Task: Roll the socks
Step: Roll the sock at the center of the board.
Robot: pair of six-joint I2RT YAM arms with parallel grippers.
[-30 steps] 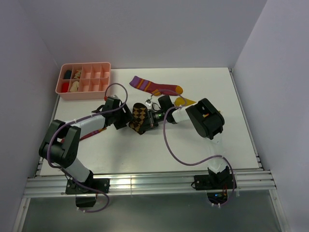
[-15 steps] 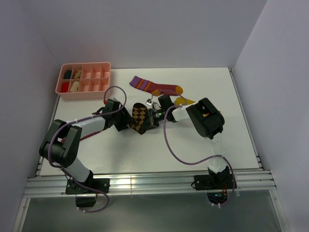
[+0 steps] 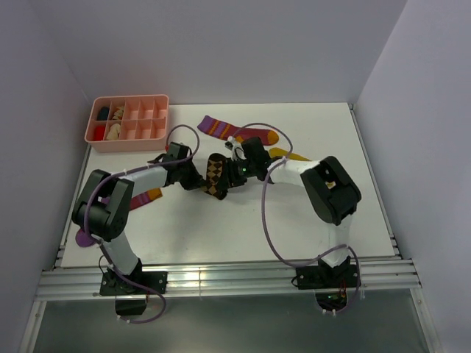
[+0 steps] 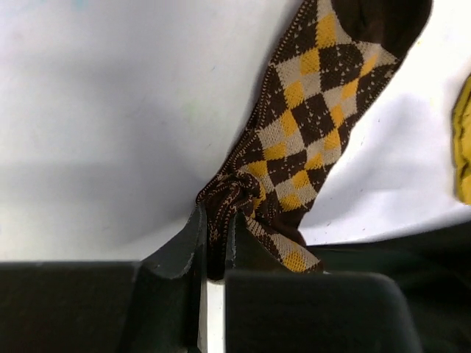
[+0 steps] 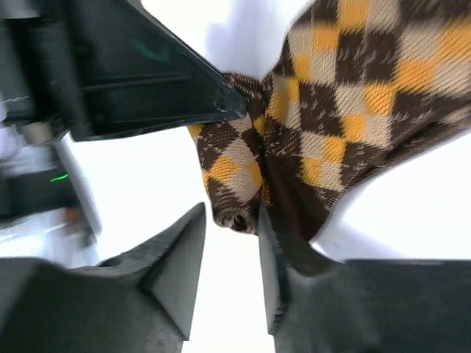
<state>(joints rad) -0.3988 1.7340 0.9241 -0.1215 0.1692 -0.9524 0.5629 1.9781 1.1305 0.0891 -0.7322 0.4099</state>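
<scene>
Diamond-check sock (image 3: 215,176) as the landmark: brown, tan and yellow, narrow and bunched, lying mid-table (image 3: 221,228) between the tips of the two arms.

Left gripper (image 3: 199,181) at the sock's left side, pincer pressed together on a gathered fold of its edge. Seen from the left wrist, fabric puckered into the slit between the dark fingers (image 4: 176,257), the rest of the sock stretching away up and to the right.

Right gripper (image 3: 230,173) at the sock's right side, pincer apart. Seen from the right wrist, a rolled end of the sock sitting loosely in the gap between the fingertips (image 5: 173,257), a sliver of white table showing beside it. Tip of the left gripper also in that view, meeting the sock from the upper left.

Around it:
- Maroon sock (image 3: 243,134) behind the diamond-check sock, flat, striped purple cuff to the left and orange toe to the right, apart from both pincers.
- Mustard-yellow sock (image 3: 288,155) to the right of it, mostly covered by the right arm.
- Second maroon sock (image 3: 149,196) to the left and nearer, largely hidden under the left arm, only a striped part and its purple end peeking out.
- Pink tray (image 3: 129,145) well to the back left, divided into compartments, small items in the leftmost ones, too small to name.
- Purple cable (image 3: 265,220) looping off the right arm, nearer and to the right.
</scene>
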